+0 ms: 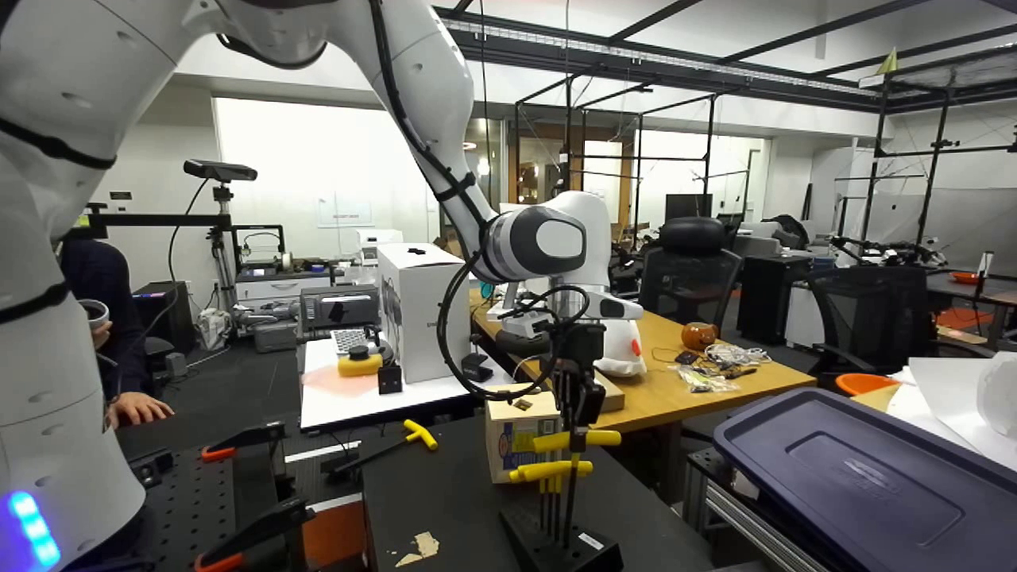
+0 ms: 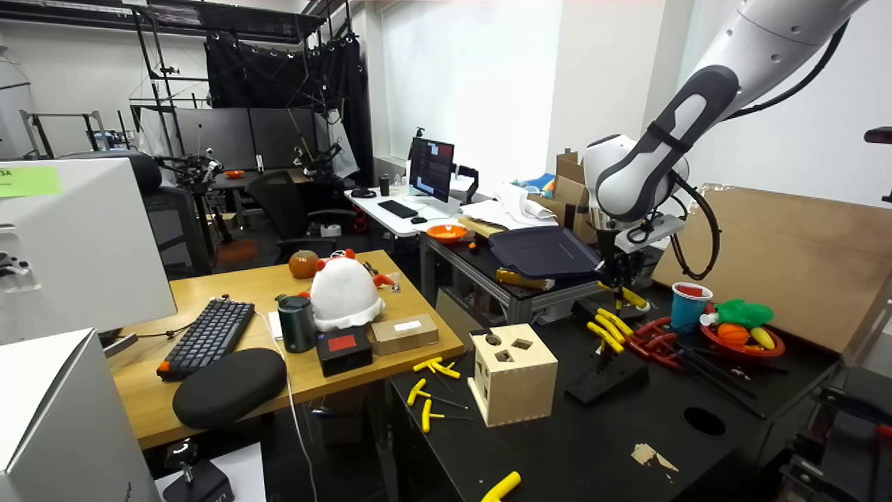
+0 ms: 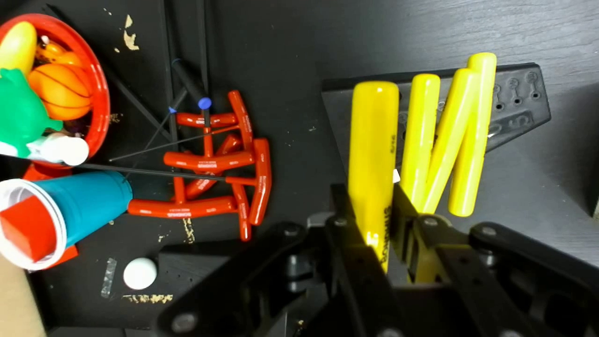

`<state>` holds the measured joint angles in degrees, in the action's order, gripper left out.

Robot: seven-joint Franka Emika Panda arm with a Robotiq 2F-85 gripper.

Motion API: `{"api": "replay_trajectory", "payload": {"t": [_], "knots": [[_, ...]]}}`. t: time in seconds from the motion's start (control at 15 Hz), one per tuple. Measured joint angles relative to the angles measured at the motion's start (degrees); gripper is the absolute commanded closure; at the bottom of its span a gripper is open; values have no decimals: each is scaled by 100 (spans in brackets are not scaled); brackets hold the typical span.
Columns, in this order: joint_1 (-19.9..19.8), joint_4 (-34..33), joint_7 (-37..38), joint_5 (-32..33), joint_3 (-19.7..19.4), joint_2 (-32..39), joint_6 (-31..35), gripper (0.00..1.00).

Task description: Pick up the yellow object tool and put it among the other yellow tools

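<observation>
In an exterior view, open room on the black tabletop (image 2: 571, 453) is being bounded by the table's edge, the pale wooden box (image 2: 519, 383) and the wedge-shaped stand (image 2: 613, 385); the surface is being broken by a round hole (image 2: 704, 421) and a ragged pale patch (image 2: 642, 454). A bare strip is being left between the stand and red-handled tools (image 3: 208, 162), beyond which a blue cup (image 3: 89, 201) and a red bowl (image 3: 103, 100) of toys (image 3: 61, 91) are being seen. Near the edge, loose yellow-handled tools (image 2: 426, 416) are being supported beside the box. A glossy, cylindrical-handled yellow tool (image 3: 373, 131) is being clasped by the gripper (image 3: 372, 201) above the stand, just beside other yellow tools (image 3: 422, 131) being held upright in it. Whether its shaft is being seated cannot be told.
</observation>
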<state>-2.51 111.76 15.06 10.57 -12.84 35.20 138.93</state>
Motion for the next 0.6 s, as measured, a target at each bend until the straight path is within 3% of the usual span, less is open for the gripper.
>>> {"api": "replay_trajectory", "payload": {"t": [0.6], "knots": [[4, 0, 0, 60, -42, 3, -2, 94]]}}
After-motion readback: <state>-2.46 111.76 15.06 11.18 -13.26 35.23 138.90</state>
